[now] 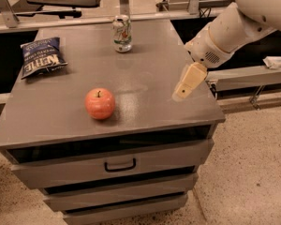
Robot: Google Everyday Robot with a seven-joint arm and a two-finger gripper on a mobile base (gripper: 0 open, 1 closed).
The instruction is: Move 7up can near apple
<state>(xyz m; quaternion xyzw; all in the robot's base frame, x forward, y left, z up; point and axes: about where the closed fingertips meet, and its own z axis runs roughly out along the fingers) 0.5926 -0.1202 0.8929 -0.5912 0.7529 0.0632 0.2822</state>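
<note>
The 7up can (122, 33) stands upright near the far edge of the grey cabinet top (145, 74), slightly right of the middle. The red-orange apple (100, 103) sits toward the front left of the same top, well apart from the can. My gripper (187, 84) hangs from the white arm (225, 32) above the right side of the cabinet top. It is right of and nearer than the can, far from both the can and the apple, and holds nothing that I can see.
A dark blue chip bag (41, 56) lies at the left of the cabinet top. The cabinet has drawers (119, 164) at the front. Shelving rails (243, 76) run behind and to the right. Speckled floor (253, 172) lies at the right.
</note>
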